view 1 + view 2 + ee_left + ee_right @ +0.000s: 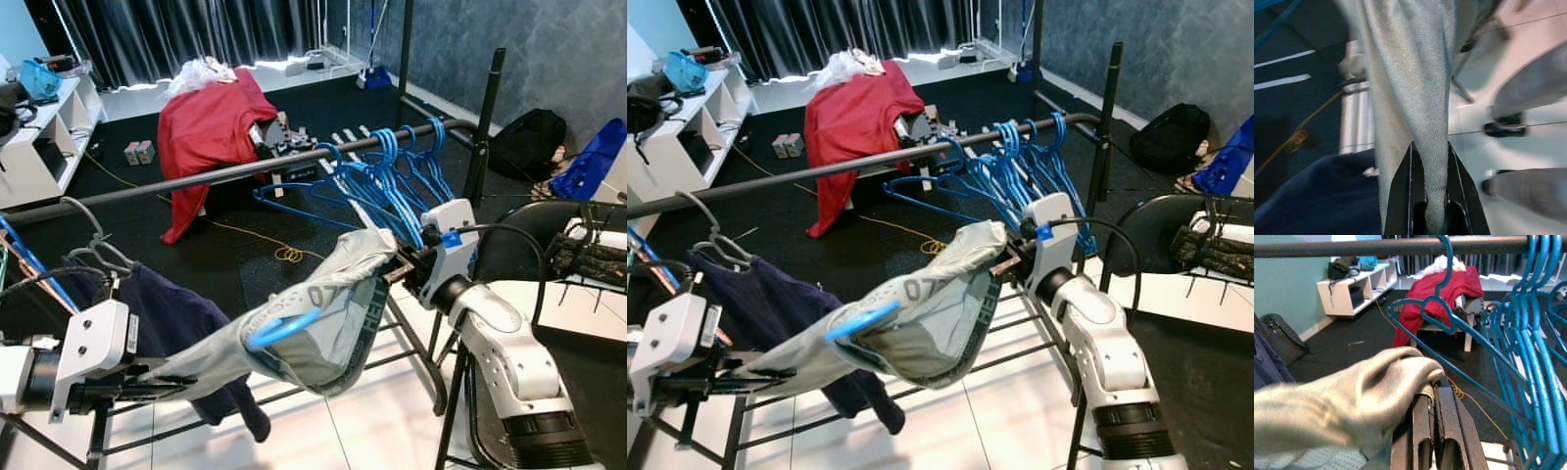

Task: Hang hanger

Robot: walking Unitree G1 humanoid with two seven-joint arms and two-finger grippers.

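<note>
I see the black rail (245, 171) crossing in front of me, blue hangers (392, 181) bunched near its right end. Below it a grey shirt (313, 328) stretches between my grippers, a blue hanger (284, 328) inside. Left gripper (1430, 196) pinches one end, right gripper (1432, 406) the other.

Pale grey shirt (323, 313) with dark lettering on a blue hanger (282, 328), blue hangers (392, 176) on a black rail (196, 179), navy garment (186, 333), red cloth (211, 127) behind.
</note>
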